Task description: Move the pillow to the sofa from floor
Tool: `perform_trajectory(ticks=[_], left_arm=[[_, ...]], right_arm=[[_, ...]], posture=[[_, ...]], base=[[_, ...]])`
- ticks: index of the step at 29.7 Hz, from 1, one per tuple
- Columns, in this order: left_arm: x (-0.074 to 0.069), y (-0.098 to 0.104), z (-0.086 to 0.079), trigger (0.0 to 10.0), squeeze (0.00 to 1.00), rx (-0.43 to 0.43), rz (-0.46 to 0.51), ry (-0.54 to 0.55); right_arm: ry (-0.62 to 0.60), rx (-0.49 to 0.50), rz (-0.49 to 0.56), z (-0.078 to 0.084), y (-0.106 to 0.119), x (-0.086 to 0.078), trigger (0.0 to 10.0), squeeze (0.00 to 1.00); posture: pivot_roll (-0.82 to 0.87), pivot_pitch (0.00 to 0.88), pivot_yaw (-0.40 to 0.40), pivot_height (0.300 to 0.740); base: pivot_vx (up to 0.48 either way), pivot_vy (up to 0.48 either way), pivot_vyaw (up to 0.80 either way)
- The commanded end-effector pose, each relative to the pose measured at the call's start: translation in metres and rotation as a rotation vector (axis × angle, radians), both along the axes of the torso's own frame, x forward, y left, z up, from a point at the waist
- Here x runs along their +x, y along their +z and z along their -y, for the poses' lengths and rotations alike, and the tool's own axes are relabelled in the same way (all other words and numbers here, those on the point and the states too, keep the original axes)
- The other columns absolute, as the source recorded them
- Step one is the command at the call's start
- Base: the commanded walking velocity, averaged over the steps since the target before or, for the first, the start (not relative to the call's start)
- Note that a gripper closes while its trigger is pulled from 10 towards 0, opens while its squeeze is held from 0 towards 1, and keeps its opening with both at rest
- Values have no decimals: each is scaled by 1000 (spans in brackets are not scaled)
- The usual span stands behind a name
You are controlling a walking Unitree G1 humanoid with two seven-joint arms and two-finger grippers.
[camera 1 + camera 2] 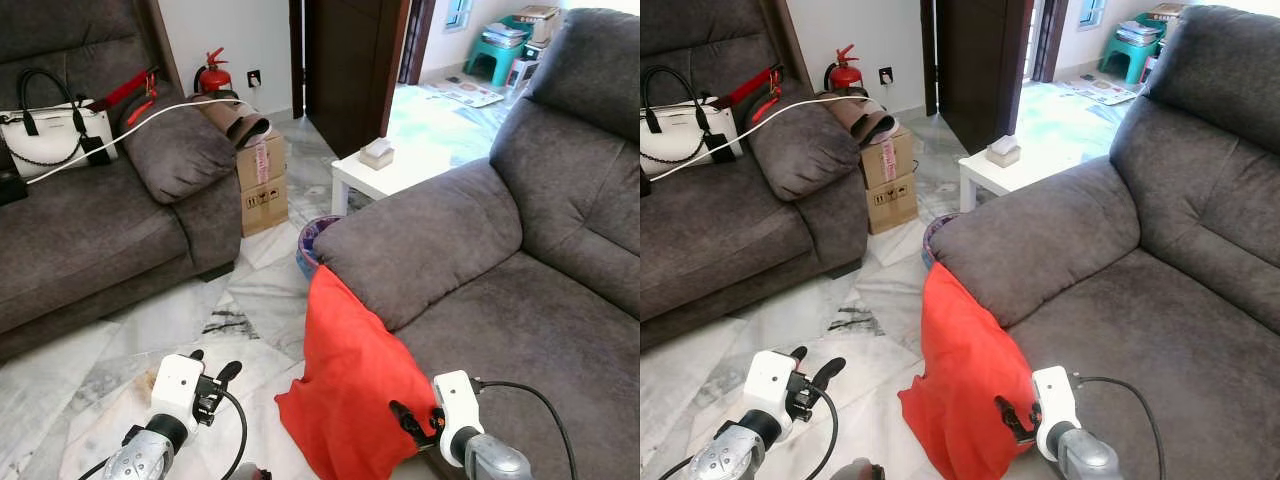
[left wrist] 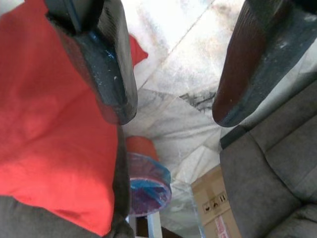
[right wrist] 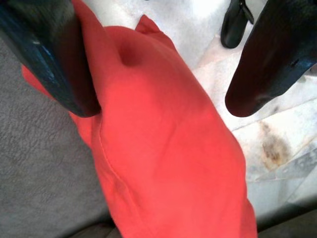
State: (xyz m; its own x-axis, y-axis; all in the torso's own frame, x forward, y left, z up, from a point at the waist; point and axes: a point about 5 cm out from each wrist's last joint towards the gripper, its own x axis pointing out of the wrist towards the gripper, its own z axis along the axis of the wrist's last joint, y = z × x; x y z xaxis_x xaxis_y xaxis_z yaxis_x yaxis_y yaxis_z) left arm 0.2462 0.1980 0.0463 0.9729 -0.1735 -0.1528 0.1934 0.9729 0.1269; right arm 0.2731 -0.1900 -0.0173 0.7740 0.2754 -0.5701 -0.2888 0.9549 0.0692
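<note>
Low in the middle of the head views you have the red pillow (image 1: 345,385) standing on the marble floor (image 1: 120,355), propped against the front of the grey sofa (image 1: 520,290) just below its armrest — it stays upright only because the sofa backs it. Its long axis runs steeply up and down, tilted a little: the top corner points toward the upper left of the frame beside the armrest, the lower corner splays out onto the floor at lower left.

Your right gripper (image 3: 163,89) sits at the pillow's lower right edge, fingers spread, one finger (image 3: 47,59) down on the sofa side of the fabric and the other over the floor side — straddling the edge, not yet pinching it. That reads as a line-up for a grasp.

Your left gripper (image 2: 173,74) hovers over the floor at lower left, fingers spread and holding nothing, with the pillow just beside it
</note>
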Motion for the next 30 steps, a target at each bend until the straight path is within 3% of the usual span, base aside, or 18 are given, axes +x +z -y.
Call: perform_trajectory(ticks=[1, 6, 15, 26, 27, 28, 29, 30], left_arm=[[-3, 1, -1, 10000, 0, -8, -8, -11], [-5, 3, 1, 10000, 0, -9, -12, -21], [-13, 8, -1, 10000, 0, 3, -11, -31], [-24, 12, -4, 10000, 0, 41, -31, -51], [-24, 13, -4, 10000, 0, 42, -32, -50], [-25, 13, -4, 10000, 0, 44, -34, -49], [-26, 13, -4, 10000, 0, 44, -35, -48], [-26, 13, -4, 10000, 0, 44, -36, -48]], right_arm=[[-41, 24, 20, 0, 2, 3, 10000, 0], [-82, 102, 42, -4, 6, 7, 10000, 0], [-59, 34, -9, -21, -5, 0, 10000, 0], [-58, -27, -27, -24, -11, -5, 10000, 0], [-65, -16, -26, -24, -11, -6, 8941, 0], [-79, -6, -26, -23, -12, -7, 3961, 0], [-86, -8, -27, -22, -12, -7, 1608, 0], [-88, -14, -30, -21, -13, -8, 0, 0]], posture=[[99, 130, 22, 645], [111, 141, 25, 645], [165, 167, 26, 645], [194, 192, 37, 645], [196, 195, 35, 645], [198, 196, 34, 645], [199, 196, 34, 645], [201, 197, 33, 645]], base=[[0, 0, 0], [0, 0, 0], [0, 0, 0], [0, 0, 0], [0, 0, 0], [0, 0, 0], [0, 0, 0], [0, 0, 0]])
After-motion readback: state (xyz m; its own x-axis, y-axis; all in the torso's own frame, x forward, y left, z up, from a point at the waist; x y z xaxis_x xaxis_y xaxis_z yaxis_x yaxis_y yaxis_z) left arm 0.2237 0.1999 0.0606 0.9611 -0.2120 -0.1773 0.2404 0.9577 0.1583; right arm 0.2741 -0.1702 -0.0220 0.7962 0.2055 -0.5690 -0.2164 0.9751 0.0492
